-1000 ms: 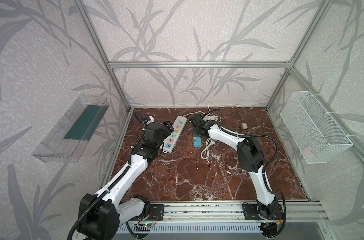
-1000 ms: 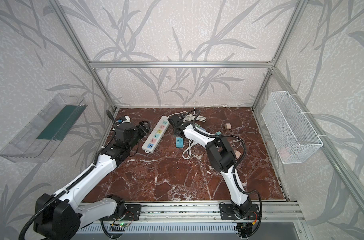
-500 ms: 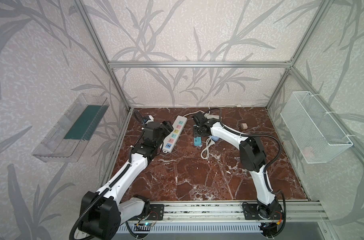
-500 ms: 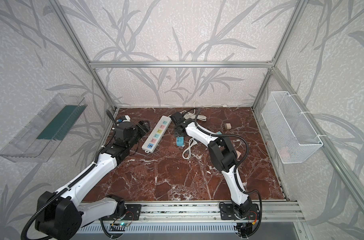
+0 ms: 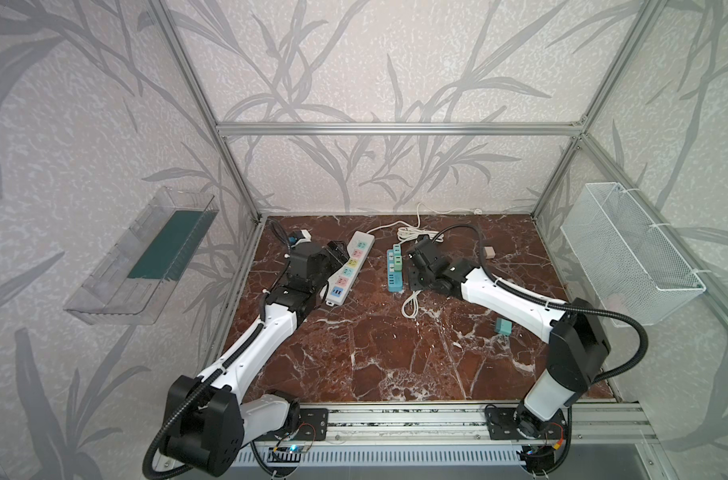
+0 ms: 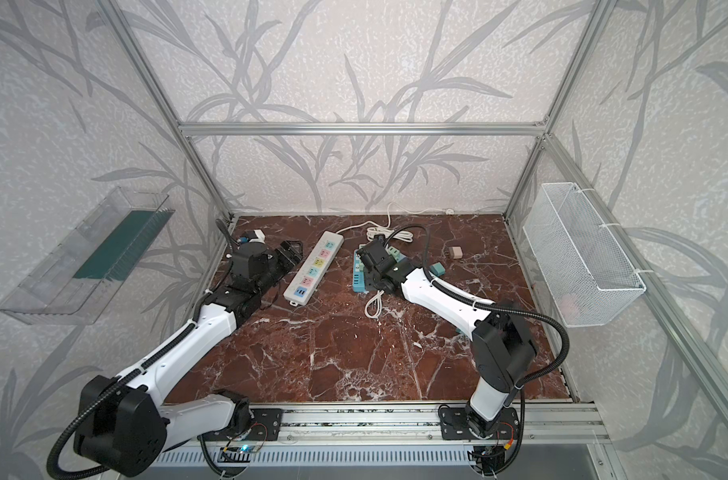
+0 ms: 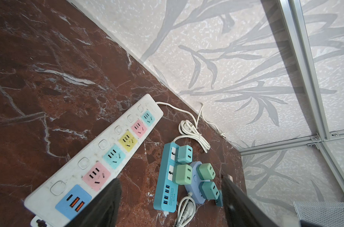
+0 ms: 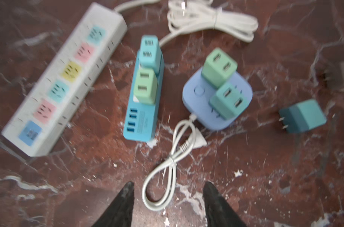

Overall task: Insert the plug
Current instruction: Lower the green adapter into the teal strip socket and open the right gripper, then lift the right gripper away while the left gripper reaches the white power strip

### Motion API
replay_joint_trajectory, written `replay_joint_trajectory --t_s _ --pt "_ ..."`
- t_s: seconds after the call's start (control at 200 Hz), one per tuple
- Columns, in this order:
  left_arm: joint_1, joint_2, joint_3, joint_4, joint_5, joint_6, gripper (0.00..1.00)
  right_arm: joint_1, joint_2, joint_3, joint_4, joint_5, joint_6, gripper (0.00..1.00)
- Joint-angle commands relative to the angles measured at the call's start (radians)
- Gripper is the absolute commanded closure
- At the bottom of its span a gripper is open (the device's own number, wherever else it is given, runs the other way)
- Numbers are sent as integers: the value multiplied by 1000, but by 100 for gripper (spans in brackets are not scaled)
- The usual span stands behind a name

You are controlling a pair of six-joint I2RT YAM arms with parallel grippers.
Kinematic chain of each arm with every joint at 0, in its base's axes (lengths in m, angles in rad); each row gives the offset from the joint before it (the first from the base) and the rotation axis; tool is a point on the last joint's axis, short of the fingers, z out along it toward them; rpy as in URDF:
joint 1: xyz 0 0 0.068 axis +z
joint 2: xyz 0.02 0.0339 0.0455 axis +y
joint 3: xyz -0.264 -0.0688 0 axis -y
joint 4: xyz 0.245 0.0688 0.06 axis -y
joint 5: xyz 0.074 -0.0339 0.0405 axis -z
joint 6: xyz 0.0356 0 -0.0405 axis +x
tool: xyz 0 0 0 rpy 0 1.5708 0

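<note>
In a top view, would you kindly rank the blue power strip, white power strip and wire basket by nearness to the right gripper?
From the right gripper:
1. Blue power strip, beside it.
2. White power strip, farther left.
3. Wire basket, right wall.

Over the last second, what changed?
The right gripper opened its jaws, which are now empty, and shifted slightly toward the front right in both top views. The earlier frames are too small to show what it released. The left gripper, jaws open and empty, the white strip and the blue strip stayed put.
</note>
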Motion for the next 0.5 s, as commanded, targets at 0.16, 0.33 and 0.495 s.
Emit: replay_joint_trajectory --t_s 0.16,0.33,0.495 --pt "11 25 -9 18 10 -20 20 2 145 -32 85 73 196 40" --pt "14 25 -11 20 7 -17 20 -31 245 -8 126 6 224 43" --pt "18 25 -10 18 4 -17 20 -52 271 -9 149 0 217 59"
